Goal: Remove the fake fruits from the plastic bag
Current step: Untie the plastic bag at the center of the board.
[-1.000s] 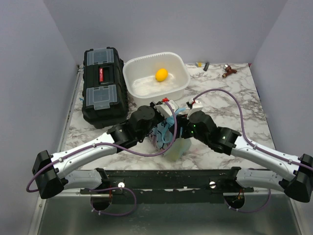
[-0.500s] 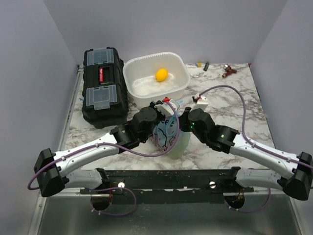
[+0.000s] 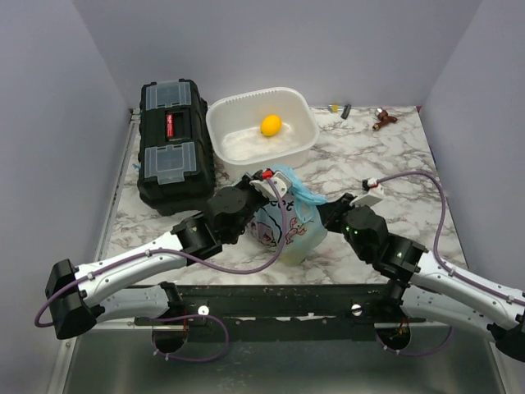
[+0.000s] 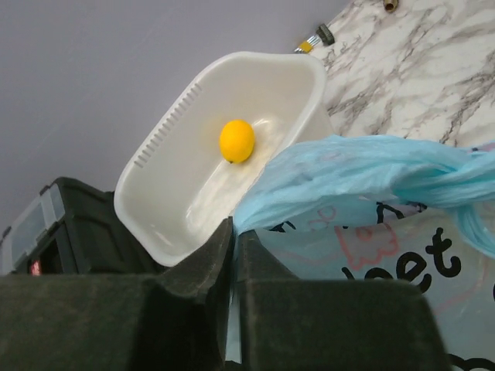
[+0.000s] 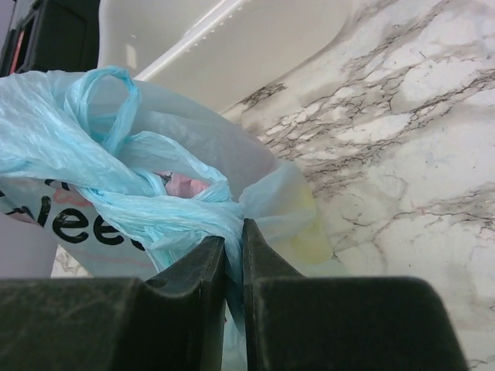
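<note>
The plastic bag (image 3: 289,226) stands on the table (image 3: 369,139) near the front edge, between the two arms and just in front of the white tub (image 3: 242,146). The bag is lifted slightly into a pouch, with its printed face towards the left arm.

Left jaws: pressed together, pinching a fold of the light-blue film at the bag's upper far-left edge. In the left wrist view the film leaves the slit between the jaws and spreads to the right.

Right jaws: closed on a twisted strand of film at the bag's right side. The loop handles (image 5: 108,100) rise above and to the left of the pinch point, and the bag body lies left of the jaws.

The fake fruits (image 5: 305,228) are inside the bag. Only a pale yellow shape shows through the film, so single pieces cannot be told apart.

A lemon (image 3: 271,125) lies in the tub, and a black toolbox (image 3: 175,144) sits just beside the tub on its left
</note>
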